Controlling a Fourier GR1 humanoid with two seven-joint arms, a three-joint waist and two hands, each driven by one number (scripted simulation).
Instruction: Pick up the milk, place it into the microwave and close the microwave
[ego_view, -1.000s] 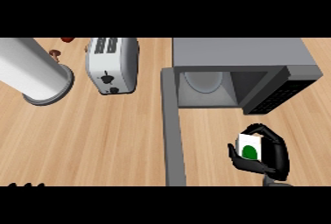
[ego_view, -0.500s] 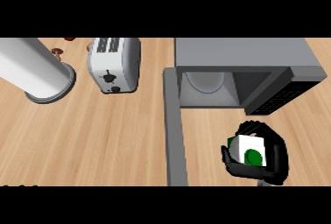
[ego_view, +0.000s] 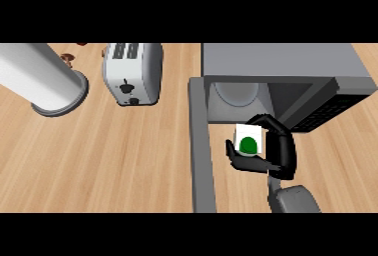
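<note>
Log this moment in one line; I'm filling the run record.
right hand: shut on milk | microwave: door open | milk: at opening, not inside

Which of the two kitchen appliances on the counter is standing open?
The microwave, at upper right: its door is swung out toward the robot, showing the cavity. The toaster to its left has only top slots. The right hand holds the milk at the opening.

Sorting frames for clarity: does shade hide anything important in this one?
Head view: the grey microwave cavity is shaded, yet its round plate shows; the white milk carton with a green mark is evenly lit, partly covered by the black right hand.
</note>
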